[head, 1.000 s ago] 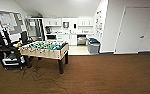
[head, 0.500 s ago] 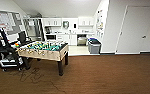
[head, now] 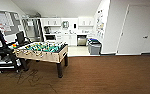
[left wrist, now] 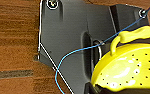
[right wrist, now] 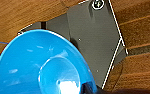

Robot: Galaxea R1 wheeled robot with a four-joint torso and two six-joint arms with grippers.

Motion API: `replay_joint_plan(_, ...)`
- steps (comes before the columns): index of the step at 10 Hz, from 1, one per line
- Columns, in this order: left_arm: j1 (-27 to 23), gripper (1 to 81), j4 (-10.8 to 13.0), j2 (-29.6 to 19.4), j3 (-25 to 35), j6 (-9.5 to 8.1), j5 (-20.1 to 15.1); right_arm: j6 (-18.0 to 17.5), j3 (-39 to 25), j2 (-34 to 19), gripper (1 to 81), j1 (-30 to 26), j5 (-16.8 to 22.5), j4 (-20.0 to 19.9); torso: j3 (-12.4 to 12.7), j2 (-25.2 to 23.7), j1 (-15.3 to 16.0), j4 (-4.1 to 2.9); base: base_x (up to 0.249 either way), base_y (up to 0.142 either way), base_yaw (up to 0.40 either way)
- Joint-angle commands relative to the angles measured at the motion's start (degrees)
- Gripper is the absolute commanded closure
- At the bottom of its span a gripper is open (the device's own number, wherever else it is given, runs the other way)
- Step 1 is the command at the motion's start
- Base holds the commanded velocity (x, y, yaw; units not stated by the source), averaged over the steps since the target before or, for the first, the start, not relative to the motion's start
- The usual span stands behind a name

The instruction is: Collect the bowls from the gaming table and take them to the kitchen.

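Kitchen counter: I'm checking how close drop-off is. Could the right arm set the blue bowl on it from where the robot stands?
Probably not. The kitchen counter lies far off across the wood floor, and the blue bowl hangs above that floor.

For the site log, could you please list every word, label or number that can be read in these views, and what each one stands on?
No text can be read.
Papers on the notice board: too blurred to read.
Sheets on the white wall by the kitchen: too blurred to read.
Yellow-green bowl, with holes and a handle: no marking seen.
Blue bowl: no marking seen.
Table-football table: no label legible.
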State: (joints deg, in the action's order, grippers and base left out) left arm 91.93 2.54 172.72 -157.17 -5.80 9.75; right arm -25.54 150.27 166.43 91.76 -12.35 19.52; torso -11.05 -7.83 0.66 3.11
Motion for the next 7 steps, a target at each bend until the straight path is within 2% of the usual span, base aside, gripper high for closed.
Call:
replay_joint_plan(1,-1.6,81.1,-0.1,0.0,0.0,0.27,-3.0,0.1,0.0,-0.9,81.1,-2.0,2.2,0.8,0.0,0.0,0.0,0.0,0.174,-0.072,0.0)
replay_joint_plan(7,-1.5,81.1,-0.1,0.0,0.0,0.27,-3.0,0.0,0.0,-0.8,81.1,-2.0,2.3,1.0,0.0,0.0,0.0,0.0,0.174,-0.072,0.0)
